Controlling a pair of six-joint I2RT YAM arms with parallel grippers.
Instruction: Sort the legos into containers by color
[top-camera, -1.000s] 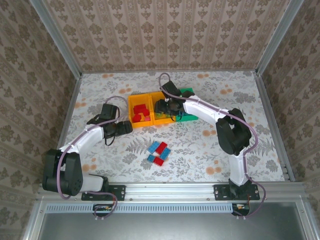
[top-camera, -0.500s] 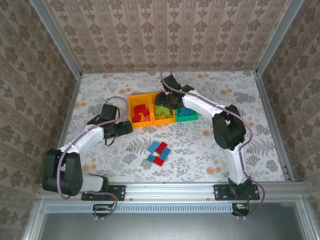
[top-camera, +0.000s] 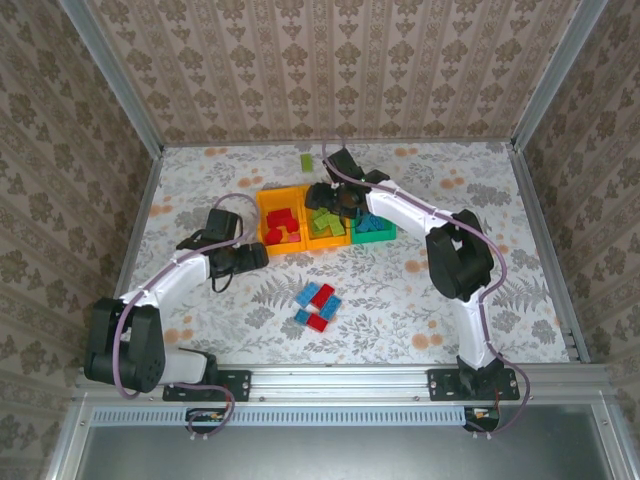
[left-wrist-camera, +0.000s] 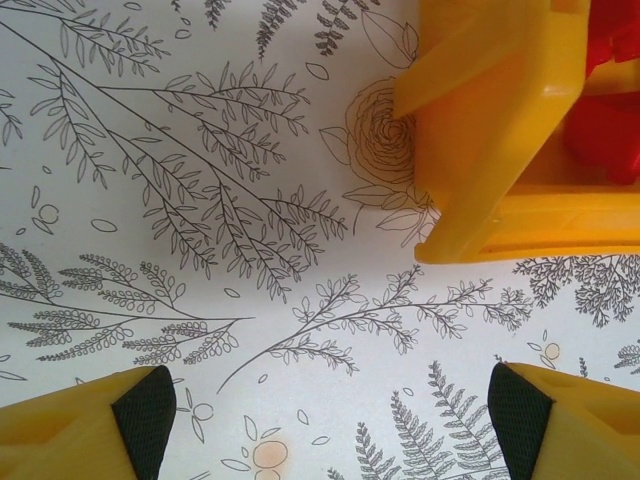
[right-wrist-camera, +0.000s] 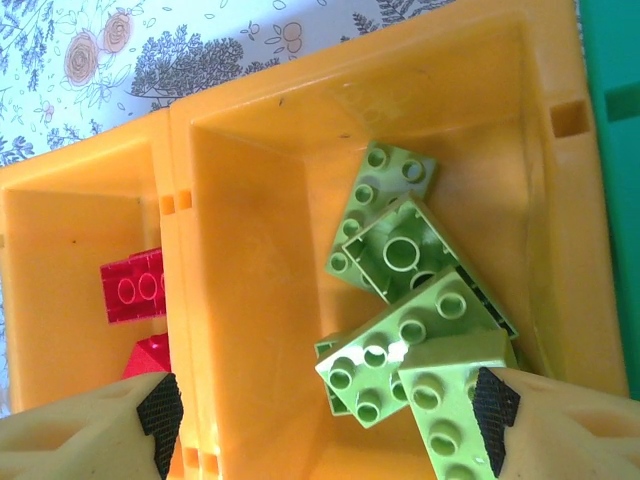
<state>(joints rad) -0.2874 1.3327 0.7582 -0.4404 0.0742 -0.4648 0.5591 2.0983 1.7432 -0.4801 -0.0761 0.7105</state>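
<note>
Legos (right-wrist-camera: 400, 250), green ones, lie in the bin (right-wrist-camera: 260, 250) under my right end effector (right-wrist-camera: 327, 412), which is wide open and holds nothing.

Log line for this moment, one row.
left claw: open, empty, beside left orange bin | right claw: open over lime bricks in middle orange bin | red and blue bricks: loose on table

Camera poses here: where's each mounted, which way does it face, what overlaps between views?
Top external: above and behind the bases, looking down on the table; left arm and right arm show.
Left wrist: on the left arm, facing down at the table and a corner of the left orange bin; left hand open, fingers at the bottom corners.
Right wrist: on the right arm, looking down into the middle orange bin of lime bricks; right hand open.
Shared: both wrist views catch the red bricks.
</note>
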